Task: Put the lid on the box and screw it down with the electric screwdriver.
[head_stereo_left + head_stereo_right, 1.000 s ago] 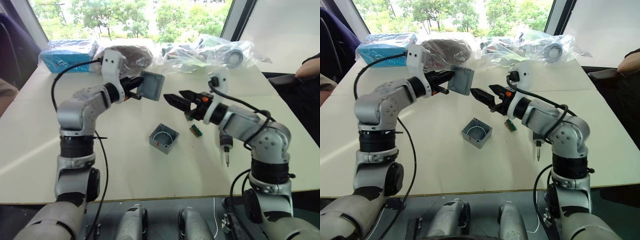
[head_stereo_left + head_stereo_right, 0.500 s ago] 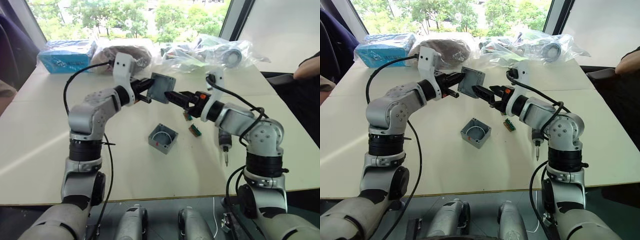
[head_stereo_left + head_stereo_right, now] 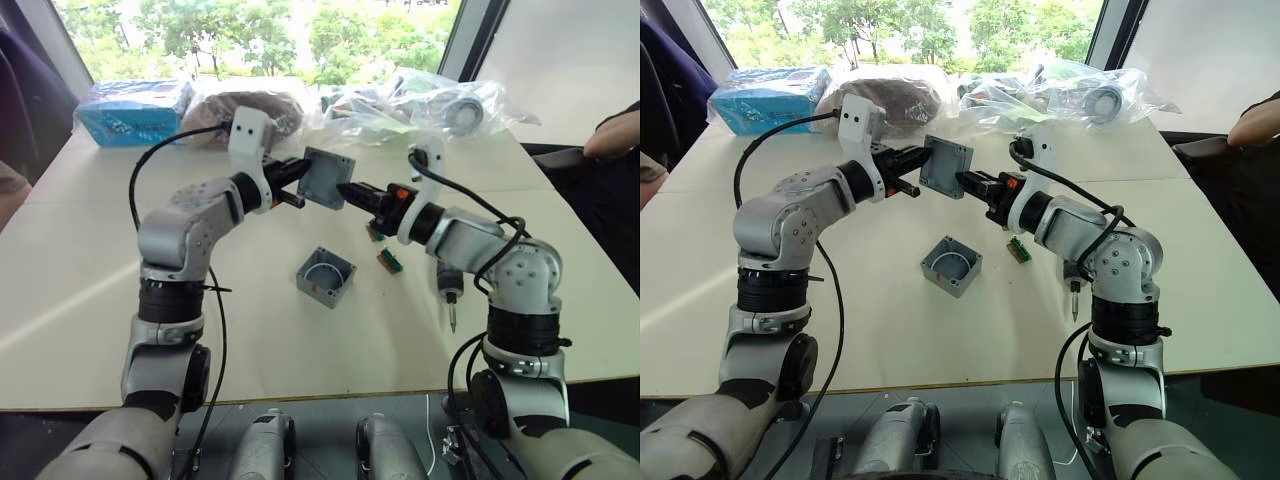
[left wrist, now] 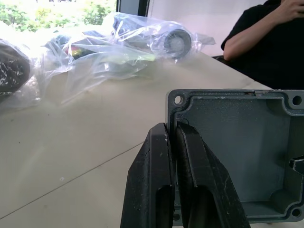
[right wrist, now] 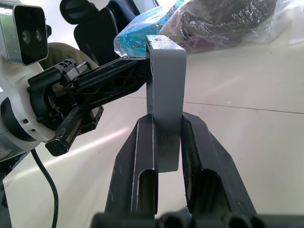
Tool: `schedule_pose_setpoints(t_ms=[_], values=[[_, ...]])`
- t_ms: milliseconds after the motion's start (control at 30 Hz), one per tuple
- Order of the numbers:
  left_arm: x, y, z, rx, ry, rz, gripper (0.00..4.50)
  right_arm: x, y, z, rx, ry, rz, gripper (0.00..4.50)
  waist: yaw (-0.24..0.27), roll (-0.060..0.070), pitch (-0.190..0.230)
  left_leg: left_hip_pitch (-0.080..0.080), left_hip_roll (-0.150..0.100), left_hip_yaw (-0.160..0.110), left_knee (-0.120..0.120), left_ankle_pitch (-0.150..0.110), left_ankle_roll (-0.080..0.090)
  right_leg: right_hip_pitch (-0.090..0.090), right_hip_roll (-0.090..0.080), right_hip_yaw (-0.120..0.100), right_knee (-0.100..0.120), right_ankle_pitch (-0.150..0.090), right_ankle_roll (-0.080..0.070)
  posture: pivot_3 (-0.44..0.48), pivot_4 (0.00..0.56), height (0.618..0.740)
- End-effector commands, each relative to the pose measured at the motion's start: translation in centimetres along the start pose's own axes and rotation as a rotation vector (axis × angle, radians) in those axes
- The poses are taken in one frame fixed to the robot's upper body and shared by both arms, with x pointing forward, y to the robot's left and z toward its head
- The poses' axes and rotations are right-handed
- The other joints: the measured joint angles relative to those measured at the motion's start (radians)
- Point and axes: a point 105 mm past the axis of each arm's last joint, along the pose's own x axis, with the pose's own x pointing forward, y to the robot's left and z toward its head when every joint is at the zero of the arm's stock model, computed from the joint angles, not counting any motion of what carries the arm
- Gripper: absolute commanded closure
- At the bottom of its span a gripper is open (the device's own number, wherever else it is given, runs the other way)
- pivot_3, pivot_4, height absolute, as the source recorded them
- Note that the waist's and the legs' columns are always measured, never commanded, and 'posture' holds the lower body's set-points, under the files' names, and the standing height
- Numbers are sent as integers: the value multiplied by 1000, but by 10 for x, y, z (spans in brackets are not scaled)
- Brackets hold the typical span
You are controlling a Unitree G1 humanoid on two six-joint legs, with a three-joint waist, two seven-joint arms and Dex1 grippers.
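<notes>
The lid [image 3: 326, 177] is being held in the air above the table [image 3: 80, 260], gripped from both sides. The left gripper [image 3: 302, 186] is clamping the lid's rim at its 9 o'clock edge, fingers pinched shut on the wall. The right gripper [image 3: 345, 190] is closing on the 3 o'clock edge, its fingers [image 5: 142, 156] bracketing the plate on both faces. The box [image 3: 327, 276] is sitting open on the table at 6 o'clock of the lid. The electric screwdriver [image 3: 450, 288] is lying at 3 o'clock of the box, well apart.
</notes>
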Motion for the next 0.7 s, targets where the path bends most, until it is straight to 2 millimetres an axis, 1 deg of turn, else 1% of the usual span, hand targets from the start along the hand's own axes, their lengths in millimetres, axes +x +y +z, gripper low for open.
schedule_pose_setpoints(t_ms=[33, 67, 100, 200, 300, 333, 433, 467, 500, 533, 567, 633, 667, 700], values=[[-8, -10, 14, 15, -55, -68, 4173, -6, 8, 15, -30, -73, 20, 4390, 0, 0, 0, 0, 0, 0, 0, 0, 0, 0, 0, 0, 0, 0, 0, 0, 150, 740], [-10, -8, 14, 10, -57, -69, 3836, -7, 8, 14, -32, -74, 23, 4390, 0, 0, 0, 0, 0, 0, 0, 0, 0, 0, 0, 0, 0, 0, 0, 0, 150, 740], [-13, -4, 16, 2, -64, -62, 3631, -7, 9, 14, -33, -75, 26, 4390, -1, 0, 0, 0, 0, 0, 0, 0, 0, 0, 0, 0, 0, 0, 0, 0, 150, 740], [-24, 6, 24, -20, -89, -55, 2525, -10, 9, 12, -34, -81, 29, 4390, -2, 0, 0, 0, 1, 0, 0, 0, 0, 0, 0, 0, 0, 0, 0, 0, 150, 740], [-42, 12, 25, -43, -65, -91, 1213, -13, 10, 12, -51, -100, 27, 4390, -8, 1, 0, 0, 1, 0, 0, 0, 0, 0, 0, 0, 0, 0, 0, 0, 150, 740], [-49, 15, 26, -49, -59, -99, 923, -16, 9, 14, -68, -115, 19, 4390, -11, 1, 0, 0, 1, 0, -1, 0, 0, -1, 0, 0, 0, 0, 0, 0, 150, 740], [-66, 29, 28, -39, -43, -73, 923, -26, 7, 27, -247, -192, -36, 4390, -14, 1, 0, 0, 1, -1, -2, 0, 0, -1, 0, 0, -1, -1, 1, 0, 150, 740], [-68, 34, 28, -41, -42, -58, 1179, -32, 8, 30, -348, -211, -47, 4390, -14, 1, 1, 0, 1, 0, -2, 0, 0, -1, 0, 0, -1, -1, 1, 0, 150, 740], [-69, 36, 27, -44, -43, -49, 1550, -35, 10, 31, -416, -220, -49, 4390, -12, 1, 1, 0, 1, -1, -2, 0, 0, -1, 0, 0, -1, -1, 1, 0, 150, 740], [-69, 36, 26, -43, -41, -53, 1788, -40, 12, 33, -533, -249, -55, 4390, -12, 1, 1, 0, 0, -1, -2, 0, 0, -1, 0, 0, -1, -1, 1, 0, 150, 740], [-67, 35, 24, -40, -37, -59, 2201, -43, 14, 28, -668, -225, -58, 4390, -11, 1, 1, 0, 0, -1, -2, 0, 0, 0, 0, 0, -1, -1, 1, 0, 150, 740], [-62, 33, 22, -39, -42, -71, 3087, -47, 16, 7, -993, -131, -21, 4390, -12, 1, 1, 0, -1, 0, -2, 0, 0, 0, 0, 0, -2, -1, 1, 0, 150, 740], [-59, 31, 20, -40, -43, -76, 3535, -49, 13, -3, -1112, -93, -9, 4390, -12, 1, 1, 0, -1, 0, -2, 0, 0, 0, 0, 0, -2, -1, 2, 0, 150, 740], [-56, 29, 18, -42, -43, -84, 3880, -51, 10, -9, -1213, -89, -7, 4390, -14, 0, 1, 0, -1, 0, -2, 0, 0, 0, 0, 0, -2, -2, 2, 0, 150, 740]])
